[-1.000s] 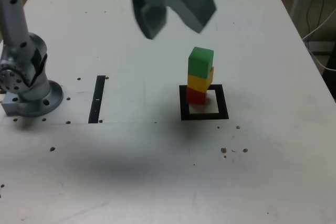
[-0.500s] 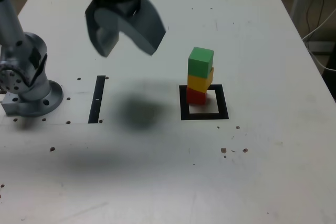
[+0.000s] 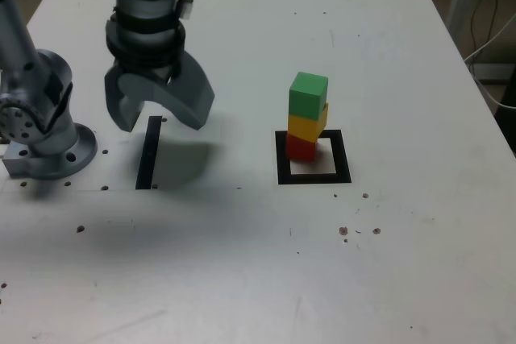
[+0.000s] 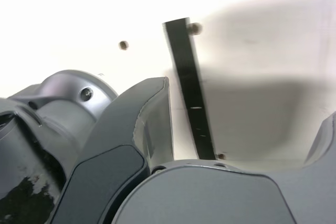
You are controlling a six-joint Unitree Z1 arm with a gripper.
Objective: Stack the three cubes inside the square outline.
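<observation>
Your gripper (image 3: pixel 164 122) hangs above the table (image 3: pixel 387 247) with its jaws spread wide and nothing between them, near the black strip (image 3: pixel 149 153) and well apart from the stack; over in the exterior view's right half you have the three cubes piled in one column, the red cube (image 3: pixel 301 149) at the bottom, the yellow cube (image 3: pixel 305 127) resting on it and the green cube (image 3: pixel 308 96) on top, the yellow one turned a little against the others; the red cube sits toward the far left corner of the square outline (image 3: pixel 343 155) as the exterior view shows it, and you can see pale surface inside the border beside and in front of it
</observation>
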